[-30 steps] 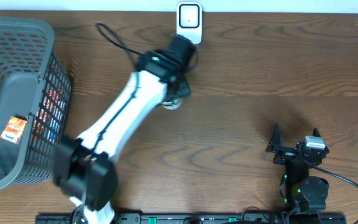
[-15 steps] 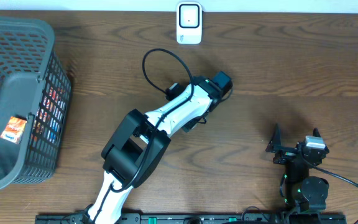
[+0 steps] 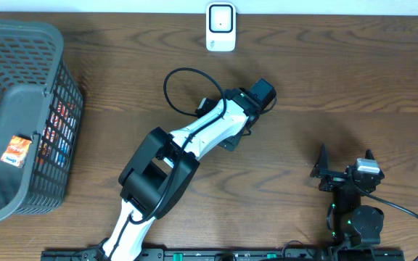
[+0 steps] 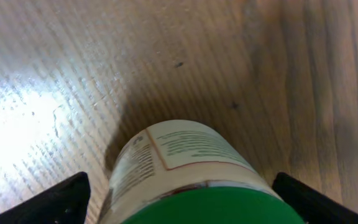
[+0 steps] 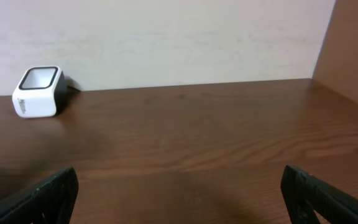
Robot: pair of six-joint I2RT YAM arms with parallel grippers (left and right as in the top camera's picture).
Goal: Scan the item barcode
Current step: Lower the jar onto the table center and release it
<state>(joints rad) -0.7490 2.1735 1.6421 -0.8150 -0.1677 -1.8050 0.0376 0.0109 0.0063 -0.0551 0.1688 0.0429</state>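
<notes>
Wooden table (image 3: pixel 339 80), scanner (image 3: pixel 220 27) at its far edge. Left gripper (image 4: pixel 181 182) has swung from the scanner to mid-table over the last second. Its jaws are now spread either side of the bottle (image 4: pixel 185 149), which sits on the wood, green cap toward the camera. Likely scan done, item released. Right gripper (image 5: pixel 179 173) splayed, empty, parked.

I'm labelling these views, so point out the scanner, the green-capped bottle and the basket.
scanner (image 3: pixel 220 27), overhead view, on its white top face.
green-capped bottle (image 4: pixel 188 152), left wrist view, on its paper label.
basket (image 3: pixel 67 123), overhead view, on its mesh side wall.
</notes>
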